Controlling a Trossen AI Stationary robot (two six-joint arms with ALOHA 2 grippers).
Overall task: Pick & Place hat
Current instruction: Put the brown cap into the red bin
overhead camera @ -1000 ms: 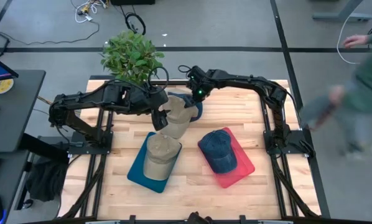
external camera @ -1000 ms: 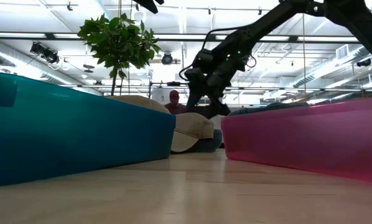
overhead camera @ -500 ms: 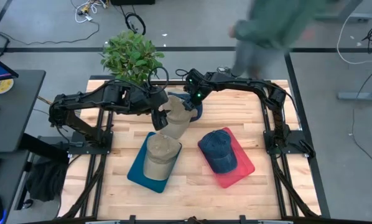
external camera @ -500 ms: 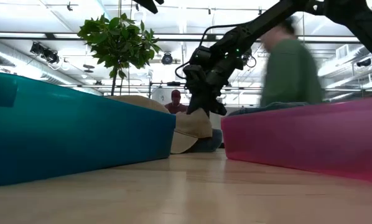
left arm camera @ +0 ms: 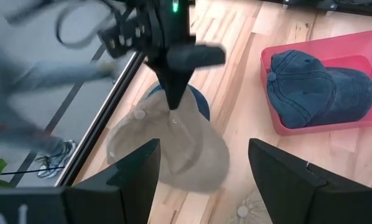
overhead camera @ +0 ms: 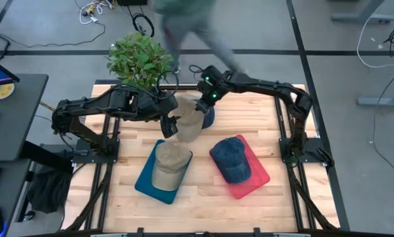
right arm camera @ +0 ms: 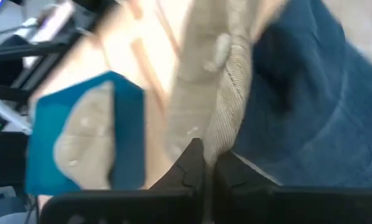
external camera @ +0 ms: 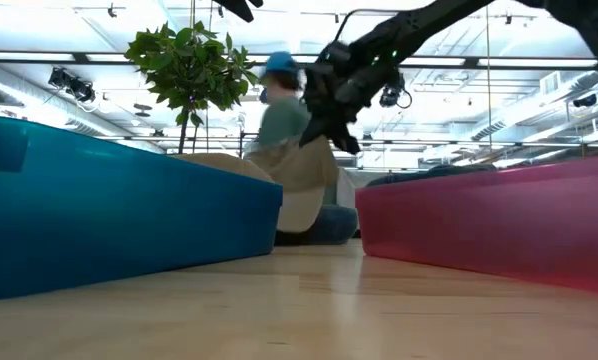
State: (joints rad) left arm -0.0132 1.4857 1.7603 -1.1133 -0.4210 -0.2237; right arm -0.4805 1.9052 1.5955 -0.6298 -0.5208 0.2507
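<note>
The right hand (overhead camera: 198, 108) pinched the tan hat (overhead camera: 188, 120) by its top, holding it up over the far side of the desk (overhead camera: 203, 191), above a blue hat (left arm camera: 197, 99). The left hand (overhead camera: 170, 127) was spread open just left of it.

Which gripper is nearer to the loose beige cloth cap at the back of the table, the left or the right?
The right. The right gripper is shut on the loose beige cloth cap, pinching its top. The left gripper is open beside the cap, apart from it.
</note>
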